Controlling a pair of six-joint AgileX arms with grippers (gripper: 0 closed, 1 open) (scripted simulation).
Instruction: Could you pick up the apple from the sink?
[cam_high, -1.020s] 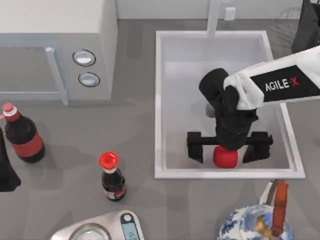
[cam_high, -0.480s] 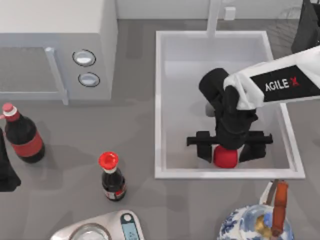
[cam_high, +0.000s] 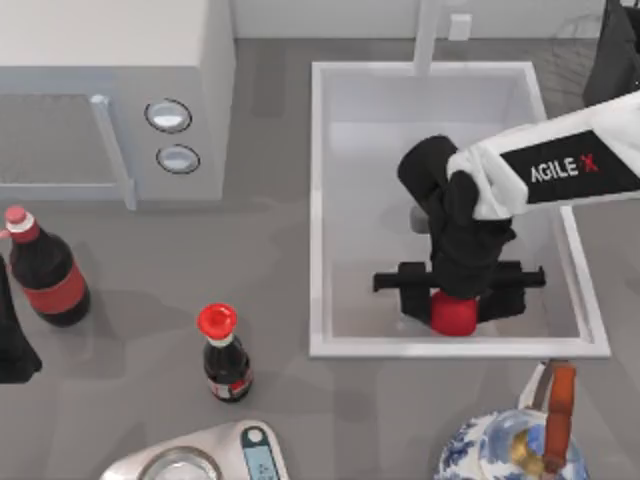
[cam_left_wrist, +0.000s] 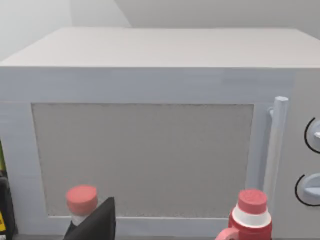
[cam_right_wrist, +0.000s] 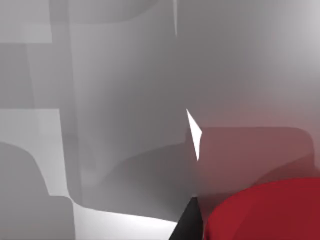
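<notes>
Right gripper (cam_high: 458, 303): down inside the sink (cam_high: 322, 200), near its front wall, its black fingers (cam_high: 412, 298) pressed in on either side of the apple (cam_high: 453, 315), clamped on it
Apple: red, at the front of the basin floor, right of centre, between the two fingers; it also showed as a red mass (cam_right_wrist: 265, 212) in the right wrist view, with the sink's pale wall (cam_right_wrist: 125, 100) behind
Sink: white, deep, set toward the bench's right side, with the faucet post (cam_high: 427, 35) at its rear rim
Right arm (cam_high: 560, 165): white and black, reaching in from the bench's right edge over the basin
Left gripper (cam_high: 12, 340): at the bench's left edge, parked (fingers not readable, cannot tell)
Microwave (cam_high: 110, 90): rear left corner of the bench, two round knobs (cam_high: 168, 115) on its front; its door (cam_left_wrist: 142, 160) faced the left wrist camera
Bottles: a dark red-capped one (cam_high: 45, 270) near the left edge, a smaller one (cam_high: 225, 355) toward the front
Scale (cam_high: 215, 455): front edge
Teapot (cam_high: 515, 440): blue-patterned, front right corner
</notes>
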